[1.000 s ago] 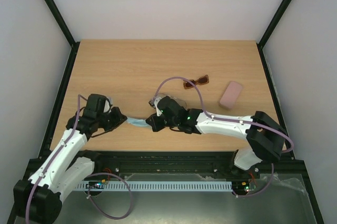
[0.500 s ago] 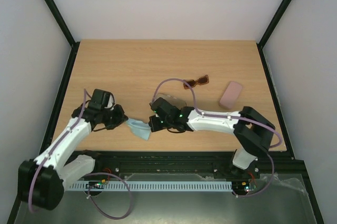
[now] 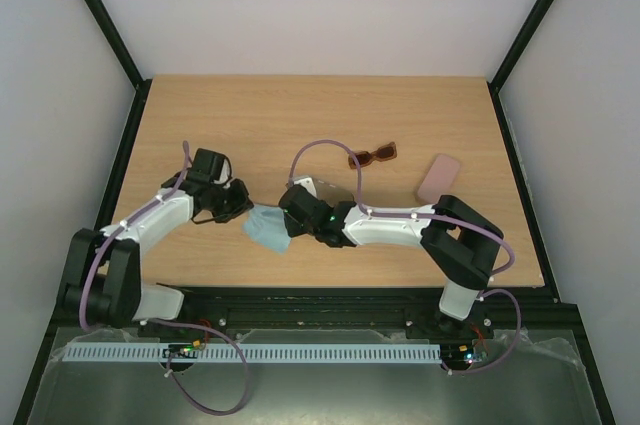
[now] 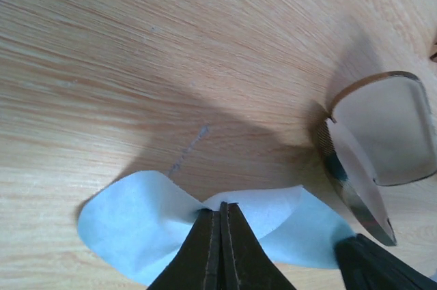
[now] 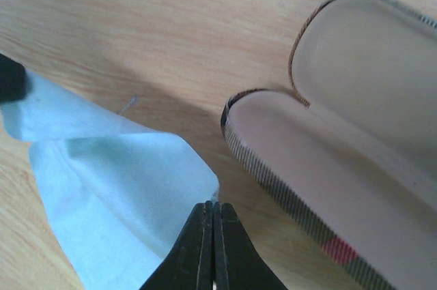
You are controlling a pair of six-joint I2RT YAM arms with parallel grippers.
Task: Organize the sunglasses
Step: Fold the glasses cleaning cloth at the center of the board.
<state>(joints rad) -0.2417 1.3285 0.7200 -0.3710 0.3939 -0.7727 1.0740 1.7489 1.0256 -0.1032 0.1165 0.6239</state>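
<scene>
As the left hand (image 3: 246, 211) stands: its fingers are pressed together on one edge of a light blue cloth (image 3: 268, 231). In the left wrist view the fabric bunches into a fold right at the tips.
Right hand (image 3: 288, 229): its fingers are closed tight too, pinching the opposite edge of the same cloth. In the right wrist view the fabric spreads from the tips away to the left.
Hands to each other: they are near, facing tip to tip across the cloth. Each one's dark tip shows at the edge of the other's wrist view.
Cloth: it is held between the two hands near the front middle of the surface (image 3: 200, 115). It hangs slack and creased, with a shadow on the wood beneath it.
Open case (image 3: 318, 188): it sits on the surface just beside the right hand, on its far side. The lid is hinged open and the lining is pale. The outside is checked and carries a red stripe.
Sunglasses (image 3: 373, 155): a reddish-brown pair with brown lenses lies on the surface beyond the open case, just right of the middle. It is well apart from both hands and touched by neither.
Pink case (image 3: 439, 178): it lies flat on the surface to the right of the sunglasses, near them but apart.
Purple cable (image 3: 330, 148): it arcs up from the right arm and passes over the wood between the open case and the sunglasses.
</scene>
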